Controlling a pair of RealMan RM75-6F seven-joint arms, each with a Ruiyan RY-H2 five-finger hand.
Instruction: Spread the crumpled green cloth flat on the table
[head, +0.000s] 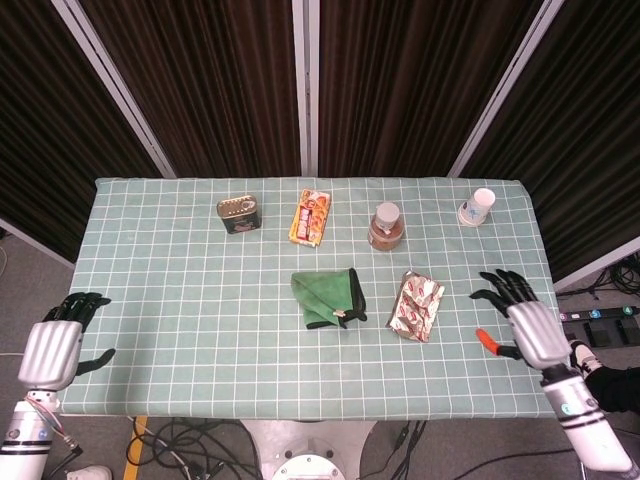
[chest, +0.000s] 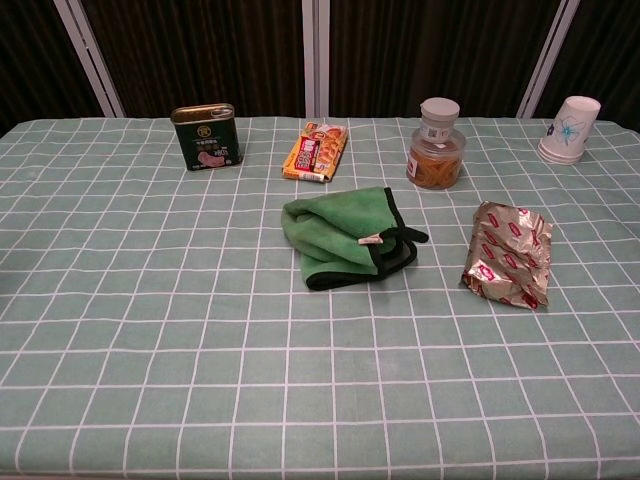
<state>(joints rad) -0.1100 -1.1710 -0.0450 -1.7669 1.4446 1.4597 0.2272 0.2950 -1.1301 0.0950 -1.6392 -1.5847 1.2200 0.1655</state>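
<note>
The green cloth (head: 328, 297) with dark edging lies crumpled and folded near the middle of the checked table (head: 180, 300); the chest view shows the cloth (chest: 345, 237) with a small white tag on top. My right hand (head: 522, 322) hovers over the table's right part, fingers spread, holding nothing, well right of the cloth. My left hand (head: 58, 345) is off the table's left front corner, fingers apart and empty. Neither hand appears in the chest view.
A silver snack packet (head: 416, 306) lies just right of the cloth, between it and my right hand. Along the back stand a green tin (head: 238, 213), an orange packet (head: 310, 217), a jar (head: 386, 226) and a paper cup (head: 477, 207).
</note>
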